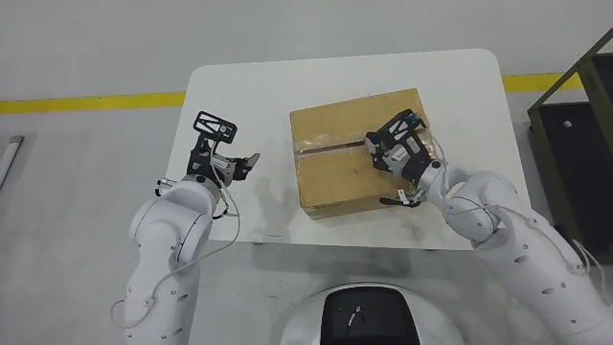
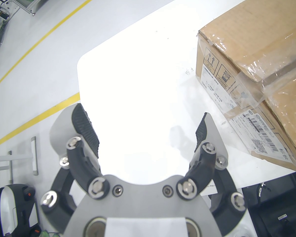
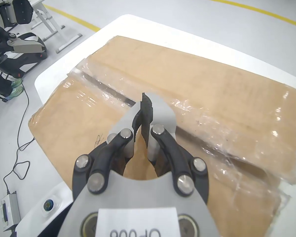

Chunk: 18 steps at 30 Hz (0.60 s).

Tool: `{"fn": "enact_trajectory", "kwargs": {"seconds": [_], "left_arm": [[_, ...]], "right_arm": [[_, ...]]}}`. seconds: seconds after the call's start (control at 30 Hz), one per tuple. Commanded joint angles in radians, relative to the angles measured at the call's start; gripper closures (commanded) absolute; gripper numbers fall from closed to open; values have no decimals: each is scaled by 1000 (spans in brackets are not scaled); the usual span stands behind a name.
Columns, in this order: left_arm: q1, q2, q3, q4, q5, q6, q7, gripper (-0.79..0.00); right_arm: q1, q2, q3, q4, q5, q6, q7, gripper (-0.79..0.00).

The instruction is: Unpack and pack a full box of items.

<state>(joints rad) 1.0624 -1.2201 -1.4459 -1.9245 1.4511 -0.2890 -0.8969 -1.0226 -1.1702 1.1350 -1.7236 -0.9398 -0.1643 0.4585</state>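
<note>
Your left gripper (image 2: 141,112) (image 1: 249,166) has its fingers (image 2: 85,127) spread wide, released, with nothing between the ribbed pads. It hangs over bare bench (image 2: 138,62) (image 1: 239,86), left of the box (image 2: 261,38) and apart from it.

Your right gripper (image 3: 145,98) (image 1: 376,142) has its fingers (image 3: 146,110) clenched, pad against pad, and you can see nothing caught between them. The tips sit right over the taped seam (image 3: 108,85) on top of the box (image 3: 212,75), toward the right half of that seam. Whether they press on the tape or hover just above it you cannot tell.

The box (image 1: 345,168) is plain brown cardboard. It stands on the white bench to the right of its middle, turned slightly askew, with its near side close to the bench's near edge. Its top flaps lie down flat and meet along a seam running left to right. Clear tape (image 1: 330,144) (image 2: 256,75), wrinkled and shiny, covers that seam and wraps down over the left side. Left of your right fingers a dark slit shows under the tape where the two flaps stand slightly apart. On the box's left side you can see printed handling symbols (image 2: 213,62) and a white barcode label (image 2: 259,131) lower down, toward the near corner.
</note>
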Motion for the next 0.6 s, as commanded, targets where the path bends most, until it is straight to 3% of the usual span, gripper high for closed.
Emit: {"fn": "enact_trajectory", "kwargs": {"seconds": [0.0, 0.27, 0.57], "left_arm": [[0, 0, 0, 0, 0, 0, 0, -785], [0, 0, 0, 0, 0, 0, 0, -785], [0, 0, 0, 0, 0, 0, 0, -785]], "right_arm": [[-2, -1, 10, -8, 21, 3, -18, 0], [-29, 5, 87, -95, 23, 20, -28, 0], [-33, 1, 82, 10, 16, 60, 18, 0]]}}
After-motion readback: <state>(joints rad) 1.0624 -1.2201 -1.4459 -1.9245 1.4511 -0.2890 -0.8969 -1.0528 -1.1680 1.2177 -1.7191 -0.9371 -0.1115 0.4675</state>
